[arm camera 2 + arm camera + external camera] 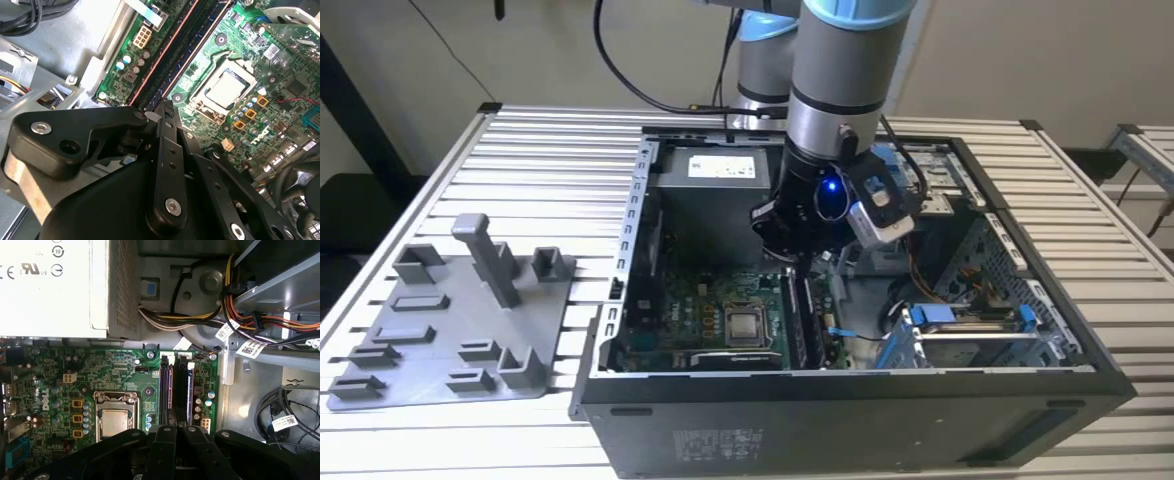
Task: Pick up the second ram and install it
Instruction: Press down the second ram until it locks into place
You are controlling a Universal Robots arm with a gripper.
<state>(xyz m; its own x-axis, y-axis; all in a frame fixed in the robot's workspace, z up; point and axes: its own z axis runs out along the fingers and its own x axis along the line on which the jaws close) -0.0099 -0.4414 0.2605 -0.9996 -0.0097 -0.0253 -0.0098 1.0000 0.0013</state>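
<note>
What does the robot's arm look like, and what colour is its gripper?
The arm is a thick silver-grey tube with a light blue ring near the top. Black cables hang behind it. At its wrist sits a black block with a small glowing blue light and a whitish box beside it. The gripper is black, built from flat jointed bars held by shiny silver screws.

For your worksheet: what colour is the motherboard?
Green motherboard, clearest in the first wrist view.
</note>
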